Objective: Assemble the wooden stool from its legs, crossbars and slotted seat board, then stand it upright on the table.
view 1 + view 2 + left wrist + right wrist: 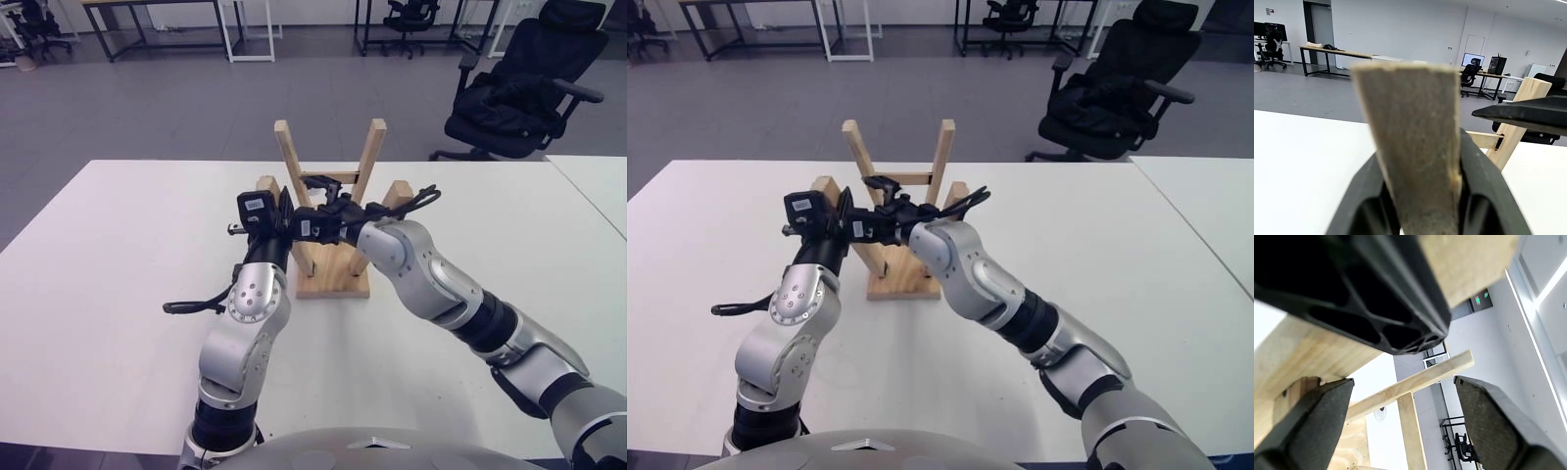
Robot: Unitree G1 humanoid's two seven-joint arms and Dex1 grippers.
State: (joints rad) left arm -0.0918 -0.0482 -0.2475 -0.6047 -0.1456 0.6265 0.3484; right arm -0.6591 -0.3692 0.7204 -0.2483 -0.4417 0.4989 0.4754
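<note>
The wooden stool [333,286] lies upside down on the white table [118,255], its seat board flat and its legs pointing up. A crossbar [328,178] joins the two far legs [370,157]. My left gripper [1420,196] is shut on the top of the near left leg [1415,147], one black finger [1366,196] on each side. My right gripper [1400,426] is open just beside it, with the crossbar [1415,382] seen farther off between its fingers [1308,426]. In the head views both grippers meet over the stool, the left gripper [286,223] touching the right gripper [331,201].
The table stretches wide to both sides of the stool. A second table edge [598,186] lies at the far right. Behind it stands a black office chair [519,88], with desks along the back of the room.
</note>
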